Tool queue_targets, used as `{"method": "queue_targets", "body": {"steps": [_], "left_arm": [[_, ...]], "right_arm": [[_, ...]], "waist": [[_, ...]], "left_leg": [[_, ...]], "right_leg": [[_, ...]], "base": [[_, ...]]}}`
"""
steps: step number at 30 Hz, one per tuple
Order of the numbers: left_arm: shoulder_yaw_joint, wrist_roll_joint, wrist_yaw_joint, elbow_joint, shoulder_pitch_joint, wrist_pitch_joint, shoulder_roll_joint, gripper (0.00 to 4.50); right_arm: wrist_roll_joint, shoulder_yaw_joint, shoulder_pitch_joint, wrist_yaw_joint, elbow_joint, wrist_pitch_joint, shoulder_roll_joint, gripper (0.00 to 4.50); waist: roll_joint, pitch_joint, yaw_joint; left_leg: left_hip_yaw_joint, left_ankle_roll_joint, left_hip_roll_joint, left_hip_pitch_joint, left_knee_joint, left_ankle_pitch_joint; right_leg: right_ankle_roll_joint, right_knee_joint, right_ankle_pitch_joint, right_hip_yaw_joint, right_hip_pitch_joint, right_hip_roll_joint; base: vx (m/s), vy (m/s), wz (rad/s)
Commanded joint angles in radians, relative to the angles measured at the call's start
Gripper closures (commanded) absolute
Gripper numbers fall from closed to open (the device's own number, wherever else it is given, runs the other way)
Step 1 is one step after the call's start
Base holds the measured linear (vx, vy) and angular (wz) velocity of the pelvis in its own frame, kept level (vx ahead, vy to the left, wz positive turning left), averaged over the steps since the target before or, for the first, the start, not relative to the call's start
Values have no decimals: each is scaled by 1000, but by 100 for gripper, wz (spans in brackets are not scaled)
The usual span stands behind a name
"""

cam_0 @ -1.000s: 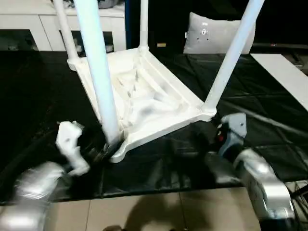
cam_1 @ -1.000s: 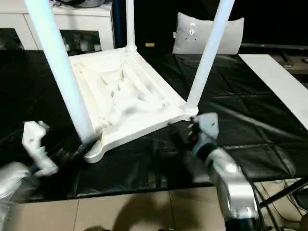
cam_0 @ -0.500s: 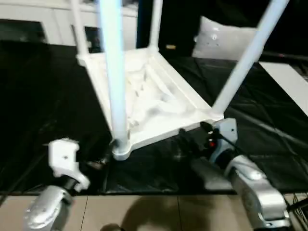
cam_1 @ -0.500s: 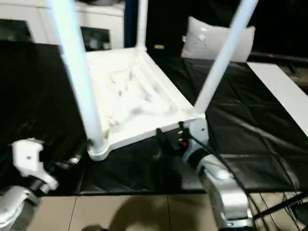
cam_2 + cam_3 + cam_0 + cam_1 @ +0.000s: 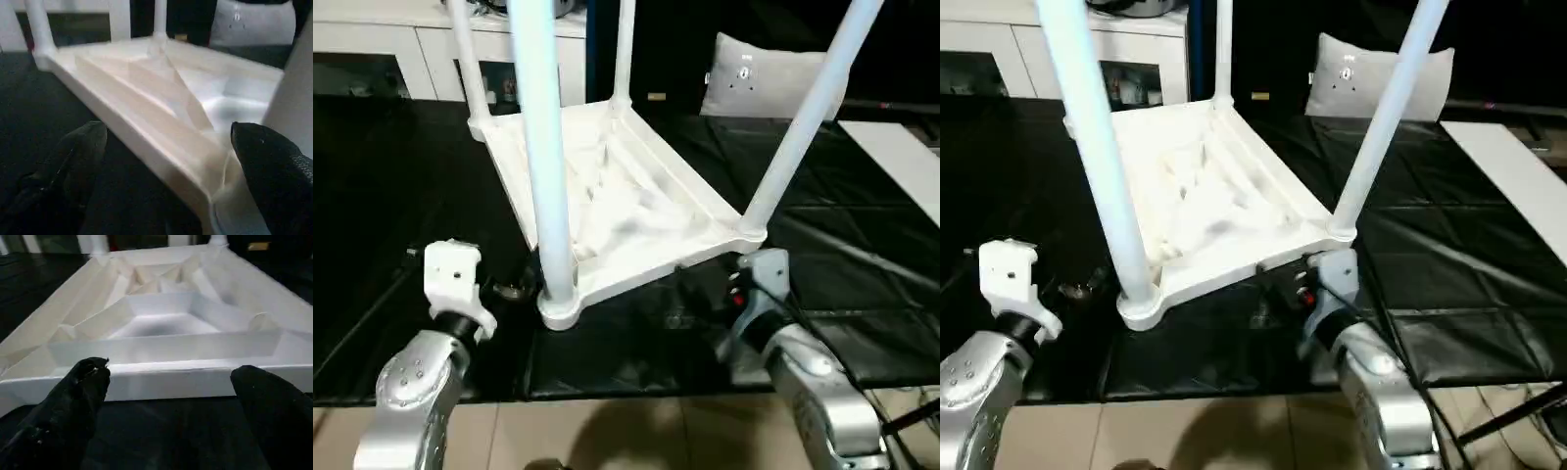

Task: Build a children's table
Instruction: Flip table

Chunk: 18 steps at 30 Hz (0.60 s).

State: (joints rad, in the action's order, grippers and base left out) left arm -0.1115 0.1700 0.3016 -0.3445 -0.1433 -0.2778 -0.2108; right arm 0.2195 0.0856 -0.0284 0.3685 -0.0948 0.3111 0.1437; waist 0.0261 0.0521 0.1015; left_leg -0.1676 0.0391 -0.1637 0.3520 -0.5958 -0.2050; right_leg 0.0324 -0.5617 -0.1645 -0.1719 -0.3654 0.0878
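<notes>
- Tabletop (image 5: 617, 196) lies upside down on the black mat (image 5: 401, 196), ribbed underside up, four white legs (image 5: 543, 166) standing in its corner sockets.
- Left gripper (image 5: 166, 161) reaches forward level from its bent silver forearm, beside the tabletop's near-left corner; jaws stand wide apart, holding nothing.
- Right gripper (image 5: 171, 396) points level at the tabletop's near edge, close by its near-right corner; jaws spread wide and empty.
</notes>
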Motion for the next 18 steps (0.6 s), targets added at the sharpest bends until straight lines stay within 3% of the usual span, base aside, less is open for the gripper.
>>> {"method": "queue_targets", "body": {"steps": [1,4,5,6,8,10,11,13,14,18], "left_arm": [[-29,3,12,12,-23,9,-18,4],[-74,23,36,28,-51,30,-46,4],[-107,81,92,27,-61,40,-68,4],[-117,109,118,22,-63,39,-76,4],[-105,177,183,-10,-62,15,-85,4],[-70,216,231,-42,-65,-13,-93,4],[-41,225,253,-51,-61,-29,-96,4],[32,190,254,-35,-27,-51,-96,4],[49,162,233,-11,-3,-50,-85,4],[73,106,192,55,51,-34,-60,4]], "right_arm": [[-17,3,6,8,10,-12,16,0],[-19,19,6,25,13,-7,21,0],[-12,28,3,50,27,-4,28,0],[-9,30,1,59,35,-5,31,0],[-14,35,-8,71,55,-16,36,0],[-23,38,-17,71,71,-26,39,0],[-28,36,-25,68,77,-31,39,0],[-20,20,-48,57,85,-35,33,0],[-18,15,-56,53,89,-38,29,0],[-23,15,-71,55,107,-49,27,0]], "waist": [[-13,-43,5],[-11,-39,3],[-5,-38,4],[-10,-38,5],[-18,-38,10],[-14,-38,13],[-21,-38,18],[-17,-38,17],[-22,-38,18],[-20,-41,18]], "left_leg": [[48,33,-91,-7,96,-380],[48,33,-88,-8,97,-403],[49,31,-87,-10,98,-418],[50,35,-90,-12,99,-427],[52,47,-94,-15,102,-450],[52,58,-94,-15,105,-465],[51,66,-95,-18,107,-473],[50,70,-93,-15,109,-471],[49,71,-90,-17,109,-471],[49,55,-87,-11,101,-415]], "right_leg": [[36,82,-411,91,30,105],[14,90,-468,88,27,104],[5,93,-506,87,26,107],[8,94,-510,88,24,108],[19,92,-490,90,22,107],[33,87,-462,93,21,104],[40,83,-445,97,18,104],[43,80,-435,99,21,103],[38,81,-435,100,19,100],[18,87,-471,99,28,109]], "base": [[0,0,0],[0,0,0],[0,0,0],[0,0,0],[0,0,0],[0,0,0],[0,0,0],[0,0,0],[0,0,0],[0,0,0]]}}
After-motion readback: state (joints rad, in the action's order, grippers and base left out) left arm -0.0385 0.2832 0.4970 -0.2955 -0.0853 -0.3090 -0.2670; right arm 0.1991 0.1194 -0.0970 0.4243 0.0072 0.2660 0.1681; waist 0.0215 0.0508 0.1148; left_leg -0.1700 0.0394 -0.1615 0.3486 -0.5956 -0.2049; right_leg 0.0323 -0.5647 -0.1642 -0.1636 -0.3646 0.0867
